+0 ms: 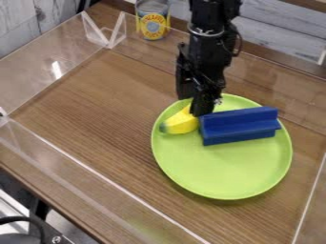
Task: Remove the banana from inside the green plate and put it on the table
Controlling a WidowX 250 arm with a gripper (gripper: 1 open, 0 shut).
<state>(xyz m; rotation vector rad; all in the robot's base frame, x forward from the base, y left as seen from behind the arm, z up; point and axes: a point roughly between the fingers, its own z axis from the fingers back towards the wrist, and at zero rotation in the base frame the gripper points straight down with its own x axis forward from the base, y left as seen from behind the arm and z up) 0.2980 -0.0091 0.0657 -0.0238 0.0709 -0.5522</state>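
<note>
The small yellow banana lies on the far-left part of the lime-green plate, close to its rim. A blue rectangular block rests on the plate just right of the banana. My black gripper points straight down, just above the banana's right end and the block's left end. Its fingers stand a little apart and hold nothing. The brown wood-grain table spreads to the left and behind the plate.
Clear acrylic walls edge the table. A yellow can and a clear acrylic stand sit at the back left. The plate lies near the right wall.
</note>
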